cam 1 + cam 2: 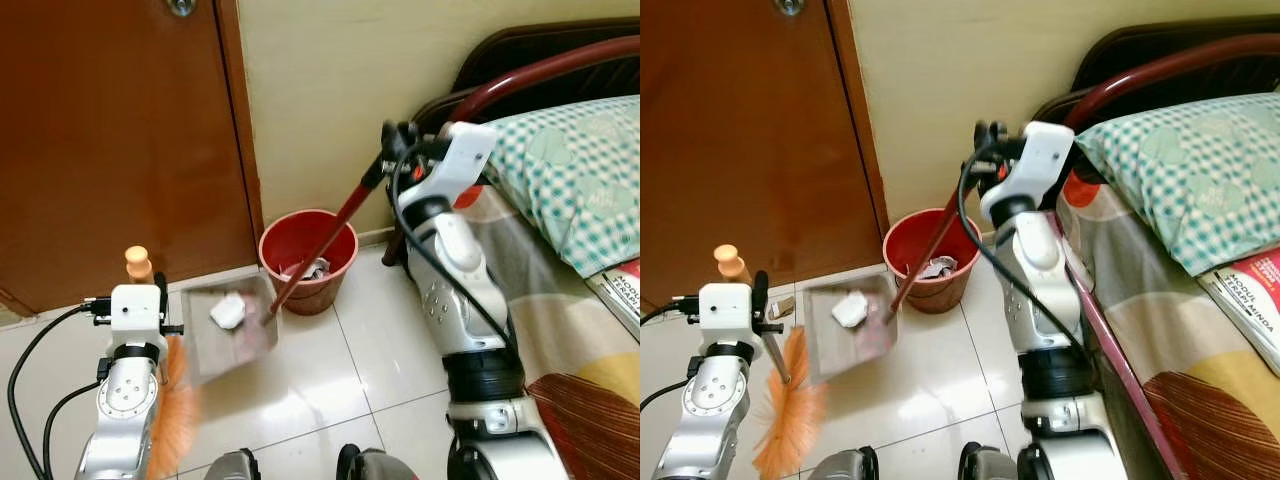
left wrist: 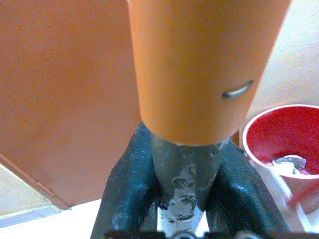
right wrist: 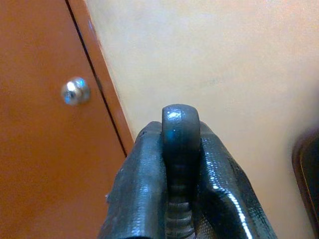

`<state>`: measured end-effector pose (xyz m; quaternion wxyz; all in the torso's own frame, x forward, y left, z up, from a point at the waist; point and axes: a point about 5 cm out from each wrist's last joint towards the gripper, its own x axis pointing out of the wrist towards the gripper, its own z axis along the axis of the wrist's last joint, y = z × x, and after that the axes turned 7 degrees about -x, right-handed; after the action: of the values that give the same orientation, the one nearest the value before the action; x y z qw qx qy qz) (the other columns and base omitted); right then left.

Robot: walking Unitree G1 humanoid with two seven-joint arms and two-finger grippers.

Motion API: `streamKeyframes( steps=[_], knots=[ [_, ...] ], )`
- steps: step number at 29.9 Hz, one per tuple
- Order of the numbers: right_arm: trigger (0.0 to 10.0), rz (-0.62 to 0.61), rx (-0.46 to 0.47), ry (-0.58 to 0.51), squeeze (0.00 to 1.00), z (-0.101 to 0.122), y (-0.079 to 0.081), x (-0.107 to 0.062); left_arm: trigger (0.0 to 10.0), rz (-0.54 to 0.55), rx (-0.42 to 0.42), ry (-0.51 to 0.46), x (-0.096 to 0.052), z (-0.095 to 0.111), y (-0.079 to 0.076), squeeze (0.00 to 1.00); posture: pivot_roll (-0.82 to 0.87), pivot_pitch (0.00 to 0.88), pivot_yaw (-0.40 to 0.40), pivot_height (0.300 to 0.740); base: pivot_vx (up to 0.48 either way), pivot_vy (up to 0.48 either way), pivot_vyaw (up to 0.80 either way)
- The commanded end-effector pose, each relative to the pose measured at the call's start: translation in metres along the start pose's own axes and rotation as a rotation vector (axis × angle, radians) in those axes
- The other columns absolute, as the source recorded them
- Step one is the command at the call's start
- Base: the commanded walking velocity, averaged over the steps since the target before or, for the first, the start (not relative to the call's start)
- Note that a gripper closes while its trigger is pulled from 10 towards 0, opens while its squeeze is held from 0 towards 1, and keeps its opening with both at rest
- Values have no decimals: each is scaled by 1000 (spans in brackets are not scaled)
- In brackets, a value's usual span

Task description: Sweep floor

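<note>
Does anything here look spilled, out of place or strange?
Nothing looks spilled. The crumpled white paper lies on the dustpan, which the right tool holds by its long red handle beside the red bin. The left tool grips the broom, bristles down.

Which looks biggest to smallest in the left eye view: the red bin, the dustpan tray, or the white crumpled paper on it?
1. Red bin and dustpan tray: too alike to rank.
2. White crumpled paper, clearly smallest.
</note>
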<state>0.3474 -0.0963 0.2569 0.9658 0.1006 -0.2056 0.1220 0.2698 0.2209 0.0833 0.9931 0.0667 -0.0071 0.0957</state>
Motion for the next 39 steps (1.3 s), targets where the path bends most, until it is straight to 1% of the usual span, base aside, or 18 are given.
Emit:
streamKeyframes(
  steps=[1, 5, 7, 8, 12, 13, 16, 18, 20, 21, 22, 24, 26, 27, 30, 34, 38, 39],
  knots=[
    [10000, 5, -3, -126, 0, 30, -1, 6, 10000, 16, 23, 28, -2, -6, 1, 0, 54, 128, -15, 740, 0, 0, 0],
    [10000, 22, -80, -254, 0, 65, -4, 15, 10000, 4, 16, 31, -2, -7, -5, 0, 46, 131, -11, 740, 0, 0, 0],
    [10000, 23, -93, -271, 0, 70, -5, 16, 10000, 2, 15, 31, -2, -7, -6, 0, 46, 131, -11, 740, 0, 0, 0],
    [10000, 22, -126, -312, 0, 81, -8, 19, 10000, -5, 13, 32, -2, -7, -8, 0, 40, 133, -8, 740, 0, 0, 0],
    [10000, 32, -185, -354, 0, 92, -10, 21, 10000, -11, 9, 32, -1, -8, -10, 0, 39, 134, -7, 740, 0, 0, 0],
    [10000, 44, -228, -379, 0, 96, -9, 21, 10000, -13, 8, 31, -1, -7, -11, 0, 39, 134, -7, 740, 0, 0, 0],
    [10000, 68, -263, -405, 0, 100, -5, 21, 10000, -15, 7, 28, 0, -7, -11, 0, 39, 134, -7, 740, 0, 0, 0],
    [10000, 110, -338, -433, 0, 102, 4, 19, 10000, -14, 6, 28, 0, -7, -11, 0, 39, 134, -7, 740, 0, 0, 0],
    [10000, 144, -405, -441, 0, 98, 11, 17, 10000, -14, 5, 29, 0, -7, -12, 0, 39, 136, -5, 740, 0, 0, 0],
    [10000, 144, -405, -441, 0, 98, 11, 17, 10000, -14, 5, 29, 0, -7, -12, 0, 39, 136, -5, 740, 0, 0, 0],
    [10000, 214, -482, -430, 0, 84, 20, 11, 10000, -15, 2, 29, 1, -7, -12, 0, 40, 136, -7, 740, 0, 0, 0],
    [10000, 246, -535, -429, 0, 77, 25, 8, 10000, -14, -3, 28, 1, -6, -13, 0, 40, 136, -7, 740, 0, 0, 0],
    [10000, 329, -633, -433, 0, 60, 38, 0, 10000, -17, -14, 20, 2, -3, -15, 0, 37, 135, -7, 740, 0, 0, 0],
    [10000, 354, -649, -436, 0, 55, 42, -4, 10000, -20, -15, 14, 3, -2, -17, 0, 37, 135, -7, 740, 0, 0, 0],
    [10000, 375, -635, -425, 0, 46, 49, -9, 10000, -22, -16, 10, 5, 0, -18, 0, 41, 134, -10, 740, 0, 0, 0],
    [10000, 460, -668, -420, 0, 27, 63, -20, 10000, -20, -15, 10, 6, -1, -17, 0, 41, 133, -10, 740, 0, 0, 0],
    [10000, 508, -669, -393, 0, 16, 66, -26, 10000, -21, -14, 10, 6, -1, -17, 0, 43, 133, -10, 740, 0, 0, 0],
    [10000, 562, -666, -362, 0, 5, 70, -31, 10000, -22, -14, 11, 6, -1, -17, 0, 43, 133, -10, 740, 0, 0, 0]
  ],
)
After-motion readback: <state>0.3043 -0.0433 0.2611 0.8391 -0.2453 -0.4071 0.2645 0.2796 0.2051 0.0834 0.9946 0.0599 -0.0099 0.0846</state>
